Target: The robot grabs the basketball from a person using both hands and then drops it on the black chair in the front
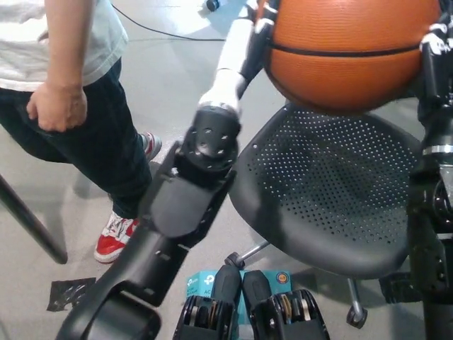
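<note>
I see the basketball (pixel 350 53) squeezed between my left hand (pixel 256 35) and right hand (pixel 433 60). It hangs over the black chair (pixel 333 191). A person (pixel 67 85) stands left.

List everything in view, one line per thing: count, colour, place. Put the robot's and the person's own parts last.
basketball: one, orange with black seams, top right, held above the chair seat
chair: one, black perforated seat, centre right, under the ball
cable: one, black, on the floor at the top
box: one, teal, on the floor at bottom centre
floor: grey
person: one, white shirt, dark trousers, red-and-white shoes, at the left
left hand: white, on the ball's left side
right hand: black, on the ball's right side
</note>
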`<state>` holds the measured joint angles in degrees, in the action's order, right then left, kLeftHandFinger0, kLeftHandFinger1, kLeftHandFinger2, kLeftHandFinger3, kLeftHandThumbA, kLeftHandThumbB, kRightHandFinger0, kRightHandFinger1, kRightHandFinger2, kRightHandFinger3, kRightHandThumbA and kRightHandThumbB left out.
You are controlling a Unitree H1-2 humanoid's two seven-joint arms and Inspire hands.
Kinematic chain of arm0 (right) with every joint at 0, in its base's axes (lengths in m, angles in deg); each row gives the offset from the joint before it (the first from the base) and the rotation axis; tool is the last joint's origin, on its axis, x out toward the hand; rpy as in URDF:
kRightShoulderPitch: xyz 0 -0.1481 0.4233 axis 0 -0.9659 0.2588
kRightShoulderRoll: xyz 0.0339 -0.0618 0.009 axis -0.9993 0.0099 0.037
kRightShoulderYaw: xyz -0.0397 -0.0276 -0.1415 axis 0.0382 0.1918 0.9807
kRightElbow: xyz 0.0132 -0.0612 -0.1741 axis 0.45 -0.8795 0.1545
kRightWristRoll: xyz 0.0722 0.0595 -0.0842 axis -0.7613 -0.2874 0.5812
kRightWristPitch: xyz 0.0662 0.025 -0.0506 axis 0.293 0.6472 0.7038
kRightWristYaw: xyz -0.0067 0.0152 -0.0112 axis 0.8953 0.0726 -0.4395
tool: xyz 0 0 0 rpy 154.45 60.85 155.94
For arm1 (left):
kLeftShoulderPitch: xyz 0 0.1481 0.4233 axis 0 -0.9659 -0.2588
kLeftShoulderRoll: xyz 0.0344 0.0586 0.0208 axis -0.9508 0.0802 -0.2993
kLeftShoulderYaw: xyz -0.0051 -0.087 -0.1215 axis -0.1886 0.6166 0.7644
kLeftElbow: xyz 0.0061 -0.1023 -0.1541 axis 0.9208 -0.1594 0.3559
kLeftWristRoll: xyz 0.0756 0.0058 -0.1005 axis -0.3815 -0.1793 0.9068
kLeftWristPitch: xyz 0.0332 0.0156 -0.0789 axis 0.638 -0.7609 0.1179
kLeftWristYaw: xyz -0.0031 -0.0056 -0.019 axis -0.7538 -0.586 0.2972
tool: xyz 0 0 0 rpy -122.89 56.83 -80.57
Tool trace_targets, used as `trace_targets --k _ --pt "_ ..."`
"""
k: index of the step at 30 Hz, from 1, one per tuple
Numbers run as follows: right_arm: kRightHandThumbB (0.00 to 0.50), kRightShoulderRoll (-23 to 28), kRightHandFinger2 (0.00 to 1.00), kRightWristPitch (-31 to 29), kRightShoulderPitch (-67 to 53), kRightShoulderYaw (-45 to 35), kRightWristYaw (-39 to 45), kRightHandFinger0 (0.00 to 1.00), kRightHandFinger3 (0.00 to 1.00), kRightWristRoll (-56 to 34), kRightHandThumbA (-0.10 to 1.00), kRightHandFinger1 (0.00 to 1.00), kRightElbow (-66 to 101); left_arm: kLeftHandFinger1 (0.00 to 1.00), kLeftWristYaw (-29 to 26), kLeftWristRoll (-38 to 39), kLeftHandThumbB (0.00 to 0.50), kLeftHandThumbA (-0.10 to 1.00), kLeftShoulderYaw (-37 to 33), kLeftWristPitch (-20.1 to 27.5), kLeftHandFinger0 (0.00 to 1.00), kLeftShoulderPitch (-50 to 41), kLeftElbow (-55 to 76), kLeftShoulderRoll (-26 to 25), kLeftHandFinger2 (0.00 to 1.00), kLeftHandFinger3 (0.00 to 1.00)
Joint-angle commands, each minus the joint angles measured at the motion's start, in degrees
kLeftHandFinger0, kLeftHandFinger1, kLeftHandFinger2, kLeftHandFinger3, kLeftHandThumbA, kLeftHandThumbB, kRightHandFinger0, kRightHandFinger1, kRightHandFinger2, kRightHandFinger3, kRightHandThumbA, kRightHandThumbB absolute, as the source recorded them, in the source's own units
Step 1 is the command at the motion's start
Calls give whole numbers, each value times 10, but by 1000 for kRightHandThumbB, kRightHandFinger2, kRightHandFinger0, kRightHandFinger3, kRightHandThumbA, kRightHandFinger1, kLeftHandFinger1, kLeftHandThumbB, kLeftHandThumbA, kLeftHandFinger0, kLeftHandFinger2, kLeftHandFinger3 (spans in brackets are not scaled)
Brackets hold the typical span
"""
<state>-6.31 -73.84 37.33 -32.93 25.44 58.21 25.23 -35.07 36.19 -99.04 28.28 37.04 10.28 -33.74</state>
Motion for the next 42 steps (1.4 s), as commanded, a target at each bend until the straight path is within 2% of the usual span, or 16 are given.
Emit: trace_targets --k 1,5,6,12,15,18,19,24,26,31,32,36,37,38,39,42 --pt "176 -29 1000 -17 47 13 77 1000 1000 -59 1000 1000 -29 1000 85 1 192 1000 -31 93 1000 87 -88 78 1000 1000" --pt "172 -28 1000 -17 49 7 86 1000 1000 -69 1000 1000 -43 1000 85 0 196 1000 -25 106 1000 99 -123 83 1000 1000" --pt "225 -38 1000 -13 50 -9 80 1000 1000 -87 1000 1000 -86 1000 81 5 169 1000 -15 124 1000 110 -187 93 1000 1000" --pt "232 -34 1000 -7 49 -12 84 1000 1000 -93 1000 1000 -121 1000 88 8 145 1000 -5 143 1000 130 -261 101 1000 1000" --pt "275 -36 1000 32 53 -17 92 1000 1000 -119 1000 1000 -153 1000 85 6 126 1000 1 139 1000 145 -320 103 1000 1000" --pt "277 -35 1000 32 53 -17 93 1000 1000 -121 1000 1000 -154 1000 85 6 125 1000 3 146 1000 150 -331 104 1000 1000" --pt "227 -36 1000 6 58 -28 119 1000 1000 -138 1000 1000 -201 1000 83 2 127 1000 3 136 1000 161 -374 109 1000 1000" --pt "215 -40 1000 -4 64 -37 121 1000 1000 -145 1000 1000 -222 1000 84 3 129 1000 7 140 1000 171 -397 109 1000 1000" --pt "230 -41 1000 -2 67 -42 120 1000 1000 -150 1000 1000 -235 1000 85 -1 125 1000 4 142 1000 176 -409 110 1000 1000" --pt "231 -35 1000 -11 69 -38 136 1000 1000 -147 1000 1000 -249 1000 88 0 140 1000 6 146 1000 180 -422 109 1000 1000" --pt "225 -30 1000 -16 71 -35 132 1000 1000 -136 1000 1000 -255 1000 89 -4 159 1000 3 154 1000 181 -423 106 1000 1000" --pt "216 -30 1000 -23 73 -36 136 1000 1000 -135 1000 1000 -260 1000 89 -6 159 1000 2 159 1000 182 -426 106 1000 1000" --pt "272 -15 1000 -44 83 -58 80 1000 1000 -114 1000 1000 -263 1000 89 -12 192 1000 -2 165 1000 185 -424 96 1000 1000" --pt "279 -4 1000 -57 88 -63 65 1000 1000 -101 1000 1000 -270 1000 88 -14 198 1000 -4 169 1000 185 -422 90 1000 1000" --pt "268 10 1000 -68 95 -79 69 1000 1000 -110 1000 1000 -280 1000 89 -14 213 1000 -4 167 1000 185 -416 79 1000 1000" --pt "246 37 1000 -94 103 -104 55 1000 1000 -100 1000 1000 -294 1000 86 -10 208 1000 3 165 1000 188 -408 58 1000 1000"
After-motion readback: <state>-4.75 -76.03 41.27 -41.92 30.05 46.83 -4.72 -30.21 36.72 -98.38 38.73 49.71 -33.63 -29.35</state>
